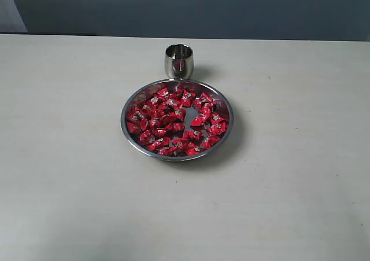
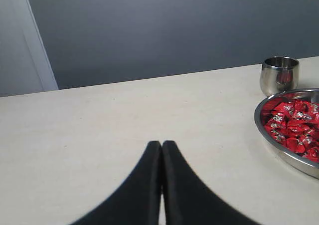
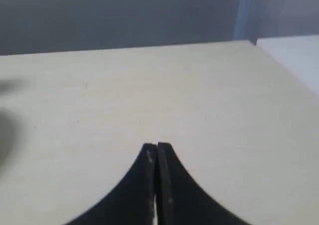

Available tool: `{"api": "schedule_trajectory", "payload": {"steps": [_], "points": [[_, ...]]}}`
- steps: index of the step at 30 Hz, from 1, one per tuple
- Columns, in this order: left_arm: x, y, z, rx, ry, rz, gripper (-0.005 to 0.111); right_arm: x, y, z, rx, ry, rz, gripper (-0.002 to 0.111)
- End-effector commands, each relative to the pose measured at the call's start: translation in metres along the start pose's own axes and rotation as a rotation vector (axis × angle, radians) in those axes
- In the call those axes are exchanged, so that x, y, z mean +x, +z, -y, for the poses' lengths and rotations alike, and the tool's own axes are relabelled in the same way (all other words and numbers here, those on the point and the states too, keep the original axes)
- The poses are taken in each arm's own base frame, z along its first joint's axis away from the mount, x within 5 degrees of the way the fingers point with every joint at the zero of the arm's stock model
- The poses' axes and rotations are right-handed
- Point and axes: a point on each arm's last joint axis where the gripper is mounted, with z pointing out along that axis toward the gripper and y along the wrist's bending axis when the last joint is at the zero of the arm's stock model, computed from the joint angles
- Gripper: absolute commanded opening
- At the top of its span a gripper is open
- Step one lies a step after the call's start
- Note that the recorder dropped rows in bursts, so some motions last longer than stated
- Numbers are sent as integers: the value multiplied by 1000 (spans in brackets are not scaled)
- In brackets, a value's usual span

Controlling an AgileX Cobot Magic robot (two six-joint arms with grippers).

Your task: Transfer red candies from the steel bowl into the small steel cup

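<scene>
The wide steel bowl (image 1: 226,135) lies in the middle of the table, filled with many red candies (image 1: 167,119) in shiny foil. Just behind it, touching or nearly touching its rim, stands the small steel cup (image 1: 179,61). In the left wrist view the cup (image 2: 279,75) and part of the bowl (image 2: 279,150) with candies (image 2: 294,130) show off to one side. My left gripper (image 2: 161,144) is shut with nothing in it, well apart from the bowl. My right gripper (image 3: 156,146) is shut over bare table. Neither gripper appears in the exterior view.
The pale table (image 1: 69,157) stretches wide on both sides of the bowl. A dark wall (image 1: 202,9) runs behind the far edge. The right wrist view shows the table's corner (image 3: 251,43) and a lighter surface beyond it.
</scene>
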Motion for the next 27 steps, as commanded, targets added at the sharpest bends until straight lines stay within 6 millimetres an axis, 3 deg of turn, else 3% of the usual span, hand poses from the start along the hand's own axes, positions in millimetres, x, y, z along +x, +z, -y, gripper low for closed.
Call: {"api": "schedule_trajectory", "payload": {"steps": [1,7,11,22,27], "points": [[0,0,1,8,-7,9,0,-29,-5,-1,6,-63,331,-1],[0,0,1,8,-7,9,0,-70,-34,-3,-28,-12,887,-1],[0,0,1,8,-7,9,0,-83,-55,-4,-115,104,1150,-1],[0,0,1,8,-7,9,0,-88,-68,-2,-140,138,1310,-1],[0,0,1,8,-7,9,0,-88,-68,-3,-337,381,1279,-1]]}}
